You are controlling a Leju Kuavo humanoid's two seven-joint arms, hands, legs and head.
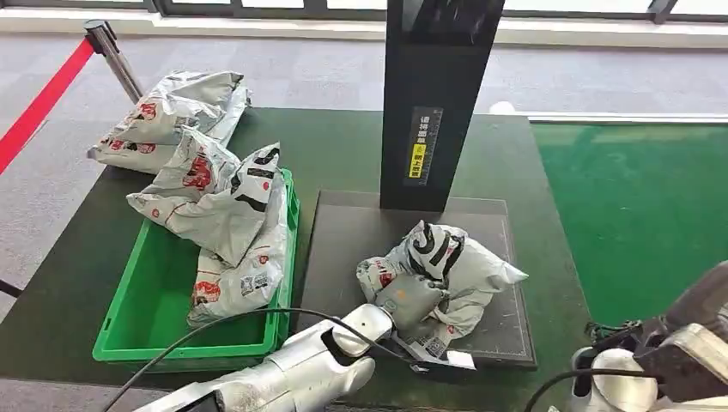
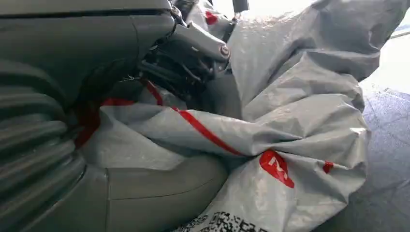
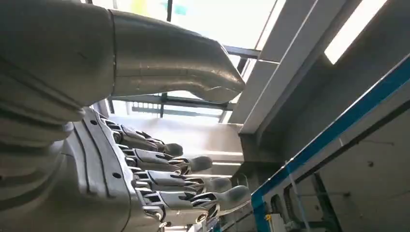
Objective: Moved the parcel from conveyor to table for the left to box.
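Left hand [image 1: 410, 300] gripping grey parcel [image 1: 455, 266] on dark platform [image 1: 343, 236].
At 5 o'clock, right hand [image 3: 145, 169] raised, fingers [image 3: 193, 164] spread, holding nothing. At centre, thumb [image 2: 159, 193] and dark fingers [image 2: 183, 63] clamped around crumpled parcel [image 2: 300, 111], resting on platform. At 9 o'clock, green bin [image 1: 146, 300] on desk [image 1: 343, 146] heaped with grey bags [image 1: 223, 215]. At 10 o'clock, more bags [image 1: 172, 112] beyond; at 12 o'clock, black post [image 1: 429, 94].

Bright daylight, window glare, sharp focus
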